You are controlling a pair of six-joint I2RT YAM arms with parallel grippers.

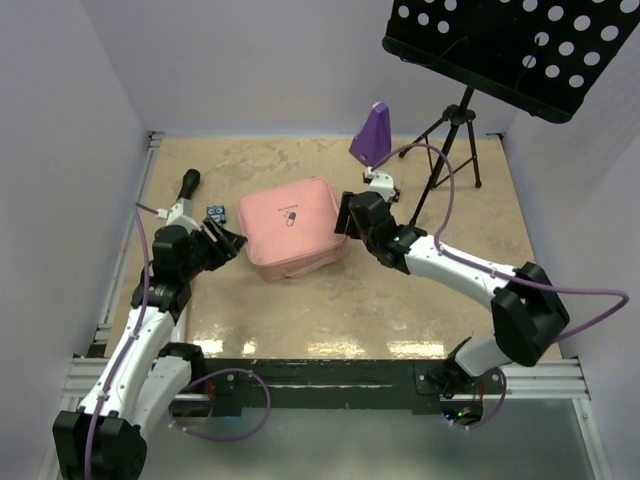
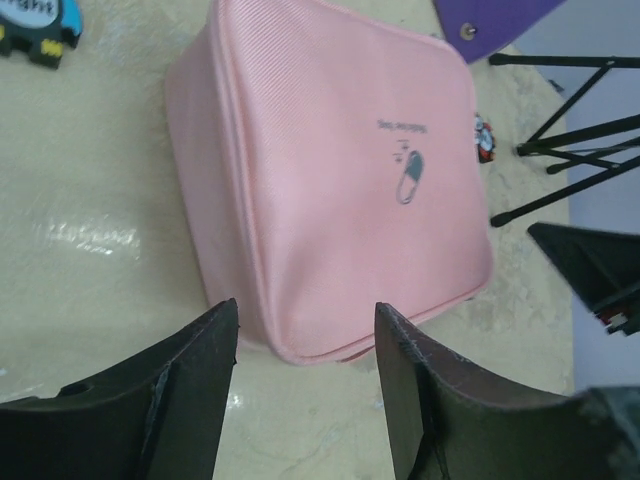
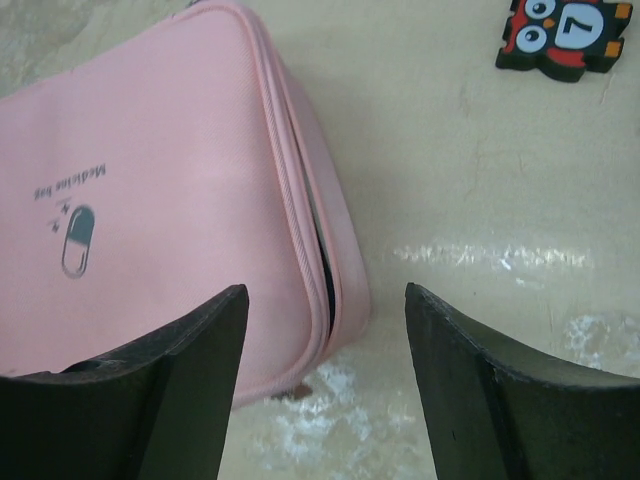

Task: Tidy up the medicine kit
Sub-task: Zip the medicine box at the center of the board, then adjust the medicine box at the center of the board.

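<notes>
Your medicine kit (image 1: 295, 228) lies flat mid-table, lid shut and facing up, its roughly left-right length skewed a bit, with left gripper (image 1: 234, 242) and right gripper (image 1: 344, 216) both spread apart at its ends, holding nothing.

Up top, the fixed camera sits above and behind the arm bases, looking down and forward. It's far enough back to take in the whole counter (image 1: 420, 300), right out to its far edge. Down low, the left wrist camera peers out between the fingers of the left hand (image 2: 305, 320), close in on the medicine kit (image 2: 330, 180) from the side toward the counter's left edge. The right wrist camera looks past the right hand (image 3: 325, 300), just as tight, from the side toward the right edge. All three views share the kit's lid and the bare counter beside it.
</notes>
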